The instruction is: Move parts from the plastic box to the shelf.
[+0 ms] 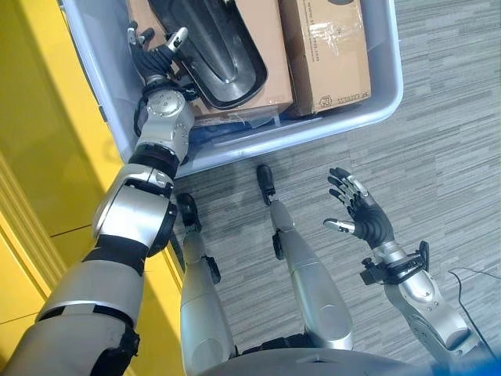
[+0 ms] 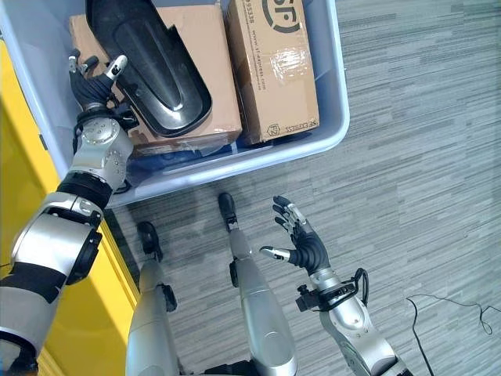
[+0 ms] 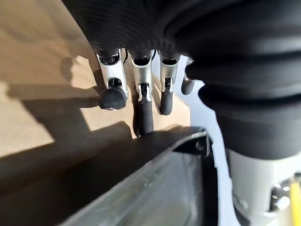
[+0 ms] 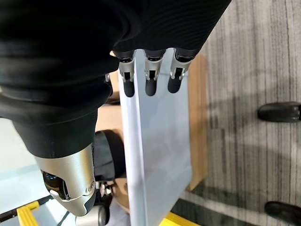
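Grey striped carpet (image 2: 407, 141) covers the floor, with a yellow panel (image 1: 47, 141) along the robot's left side. On the carpet stands a pale blue plastic box (image 2: 333, 117), its near rim toward the robot. Inside it a long black molded part (image 2: 153, 66), shaped like a shallow shell, lies on top of a flat cardboard box (image 2: 215, 78). Just beside that, on the robot's right, a second cardboard carton (image 2: 274, 66) with tape across its top stands against the box wall.

The left hand (image 2: 92, 82) reaches into the box at the near left end of the black part. Its fingers are loosely extended, dark tips pointing away from the robot, with the thumb held out near the part's edge. The left wrist view adds what the head views cannot: the fingertips (image 3: 143, 120) point down toward the tan cardboard just beside the dark rim of the part, and they are curled round nothing.

The right hand (image 1: 362, 215) hangs over bare carpet, well apart from the box, fingers spread and thumb held out, empty. Its own wrist view looks past straight fingertips (image 4: 150, 87) to the pale box wall seen edge-on.
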